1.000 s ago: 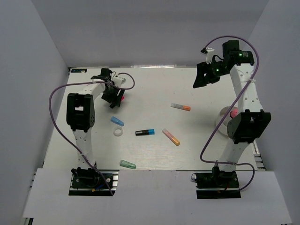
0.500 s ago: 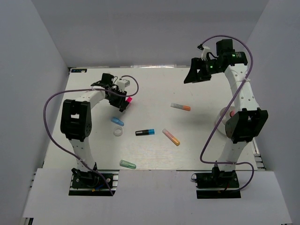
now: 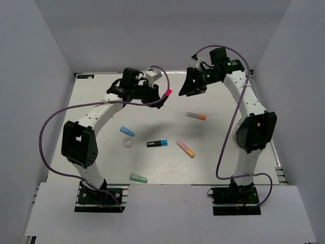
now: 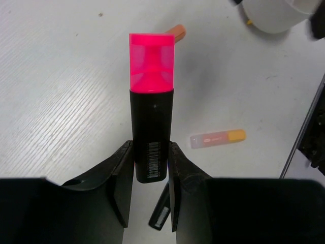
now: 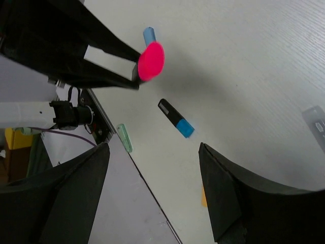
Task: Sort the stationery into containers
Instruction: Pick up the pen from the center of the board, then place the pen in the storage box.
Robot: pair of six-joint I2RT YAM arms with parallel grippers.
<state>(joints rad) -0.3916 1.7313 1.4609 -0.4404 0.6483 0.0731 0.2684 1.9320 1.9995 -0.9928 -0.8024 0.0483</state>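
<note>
A green marker [image 3: 138, 178] lies near the desk's [image 3: 167, 168] front edge. A white ring [image 3: 128, 144] and other markers sit mid-desk. Farther back, the left gripper [image 3: 155, 95] clamps a pink marker [image 3: 167, 93] aloft. The right gripper [image 3: 190, 87] hangs nearby, jaws spread, toward the far edge.

Overall light: bright, even and diffuse in all three views; the white table [image 3: 213, 152] and grey walls are lit without hot spots
Shadows: soft and faint, pale grey patches on the table under both arms in the top view
Glare: the cap of the pink-capped marker [image 4: 151, 137] glows almost blown out in the left wrist view
Focus: top view sharp; left wrist view crisp on the marker's barcode; the white cup [image 4: 277, 15] at its edge is soft
Dark areas: left gripper's fingers [image 4: 114, 188] and right gripper's fingers [image 5: 223, 203] read as near-black shapes with little detail
Distortion: wide-angle stretch toward the wrist views' edges
</note>
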